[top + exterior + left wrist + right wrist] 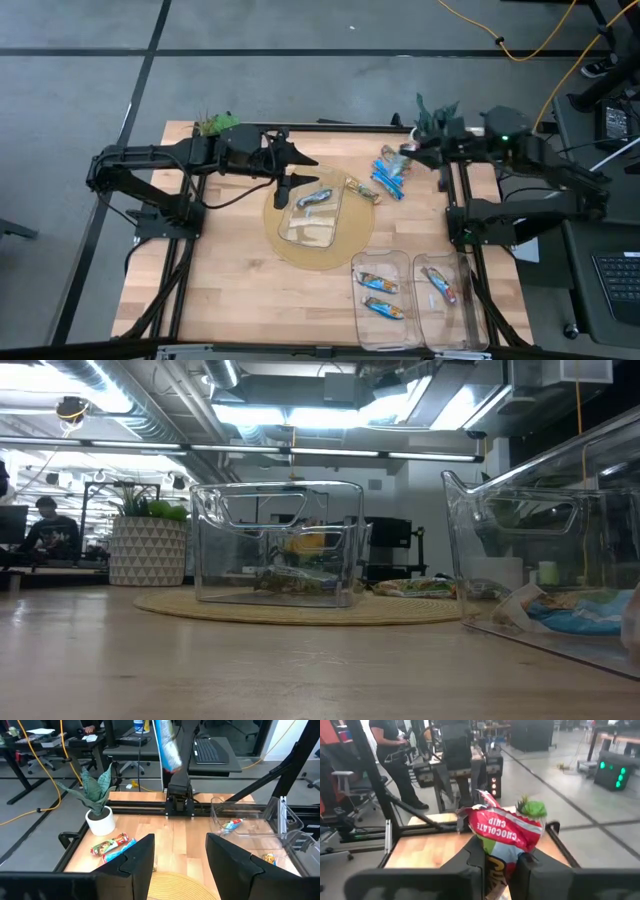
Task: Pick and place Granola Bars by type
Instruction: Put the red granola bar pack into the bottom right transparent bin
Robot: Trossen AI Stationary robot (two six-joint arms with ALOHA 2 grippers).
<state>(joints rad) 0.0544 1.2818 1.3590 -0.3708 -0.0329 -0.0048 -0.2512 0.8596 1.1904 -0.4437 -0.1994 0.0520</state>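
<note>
My right gripper (403, 155) is shut on a multicoloured granola bar (502, 832) with red "chocolate chip" print, above the far right of the table. Below it, a small pile of blue and multicoloured bars (388, 178) lies on the wood, and one more bar (362, 188) lies on the round mat. My left gripper (300, 172) is open and empty, held over the far edge of the clear bin (310, 215) on the mat. One blue bar (315, 197) lies in that bin. Neither gripper shows in the low view. My right gripper pinches the multicoloured bar between its two fingers (470, 862). The wrapper's crumpled red end (507, 827) sticks out past the fingertips. The bar is lifted clear of the table and shows in the left wrist view as a long strip (167, 745) in the air.
Two clear bins stand side by side at the near right: one (385, 295) holds two bars, the other (445, 290) holds one. Small potted plants stand at the far left (215, 125) and far right (435, 112). Bare wood lies near left.
</note>
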